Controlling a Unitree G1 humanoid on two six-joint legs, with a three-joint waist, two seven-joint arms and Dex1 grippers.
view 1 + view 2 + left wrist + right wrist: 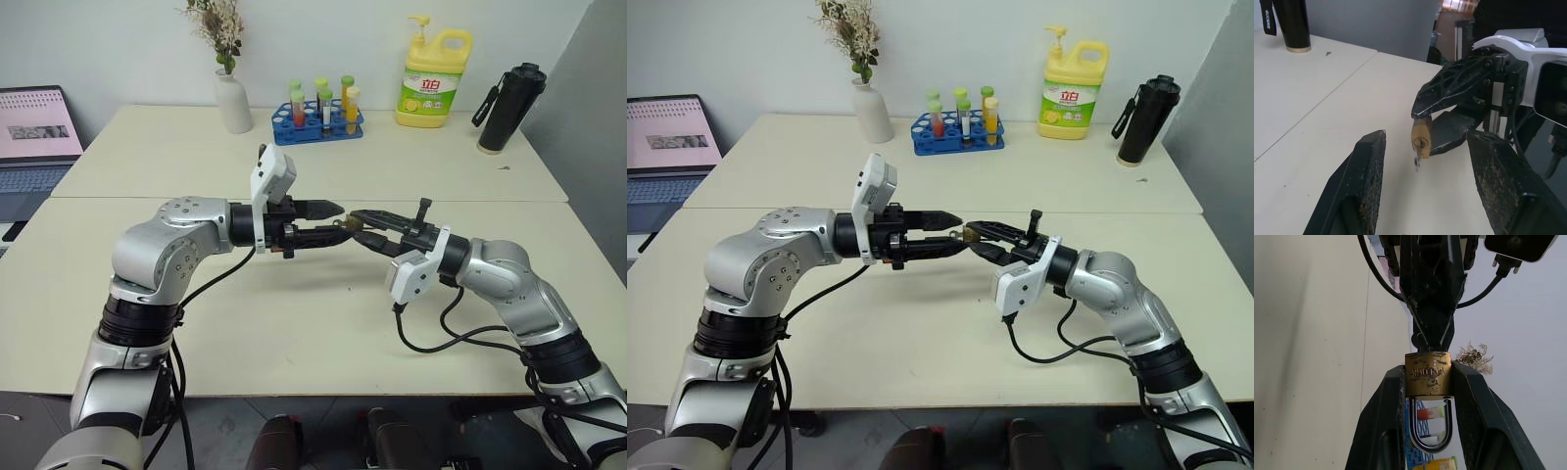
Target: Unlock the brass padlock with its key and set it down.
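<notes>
Black fingers of the left hand [331,221] are standing apart, gripping nothing, level with the key [1417,159] that is sticking out of the keyhole just ahead of them, ready to close and turn it. To the right, the right hand [1428,382] is clamping the brass padlock [1427,374] by its flanks above the desk [294,323], presenting the keyway to its partner.

vase [233,101] | tube rack [317,122] | soap bottle [434,80] | flask [509,108] | laptop [34,147], perhaps on a side desk
</notes>
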